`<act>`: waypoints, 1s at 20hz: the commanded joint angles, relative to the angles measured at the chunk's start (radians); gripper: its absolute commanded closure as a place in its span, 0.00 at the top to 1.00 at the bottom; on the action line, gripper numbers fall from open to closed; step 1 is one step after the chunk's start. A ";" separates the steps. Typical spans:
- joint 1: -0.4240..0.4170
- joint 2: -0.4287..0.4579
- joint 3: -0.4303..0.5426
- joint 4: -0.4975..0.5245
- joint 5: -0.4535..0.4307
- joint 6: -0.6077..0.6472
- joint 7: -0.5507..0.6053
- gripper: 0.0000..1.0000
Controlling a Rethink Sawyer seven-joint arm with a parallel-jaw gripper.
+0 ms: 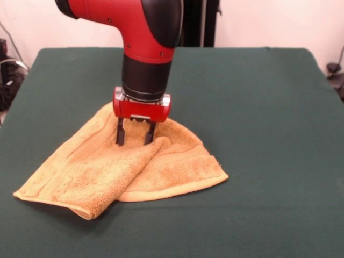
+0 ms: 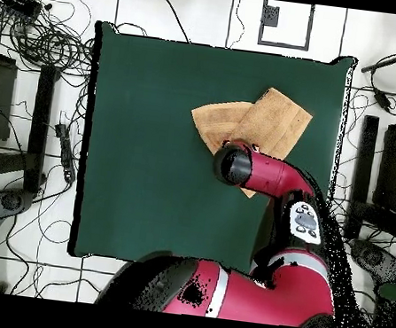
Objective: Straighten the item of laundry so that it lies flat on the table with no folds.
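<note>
Only the front view shows the fingers [image 1: 135, 133], spread apart and pressing down on the towel [image 1: 161, 166], which lies folded over itself, a flap doubled across, on the tabletop [image 1: 269, 107].

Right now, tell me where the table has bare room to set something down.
In the front view, the green table lies bare right of the folded yellow-orange towel, out to its right edge, and along the far strip behind the arm. The crowded part is the towel itself, where the open gripper presses down.
</note>
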 commanded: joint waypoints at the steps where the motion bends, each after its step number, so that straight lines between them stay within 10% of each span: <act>1: 0.038 0.130 0.083 0.218 0.000 0.002 0.193 1.00; 20: 0.062 0.142 0.062 0.309 -0.002 -0.108 0.204 1.00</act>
